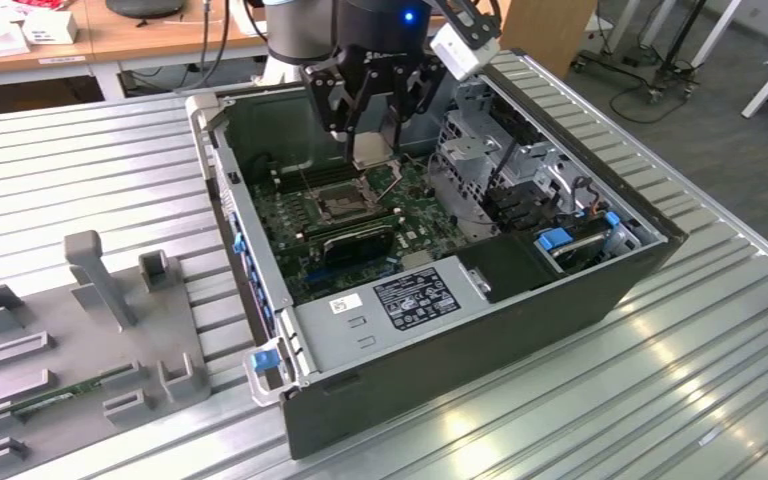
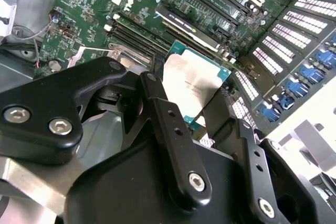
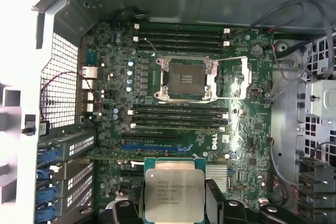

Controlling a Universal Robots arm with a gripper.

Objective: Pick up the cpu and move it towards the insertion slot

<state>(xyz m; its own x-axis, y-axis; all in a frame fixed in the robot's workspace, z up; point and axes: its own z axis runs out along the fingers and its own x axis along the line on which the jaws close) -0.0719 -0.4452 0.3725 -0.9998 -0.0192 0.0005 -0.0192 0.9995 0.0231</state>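
CPU was held between the fingers of the hand, closed on its edges and poised above the green motherboard inside the open computer case. Transport step judged under way; alignment over the insertion slot called for careful squaring. First wrist view showed chip and socket well apart; exterior view showed the grey tray on the tabletop.
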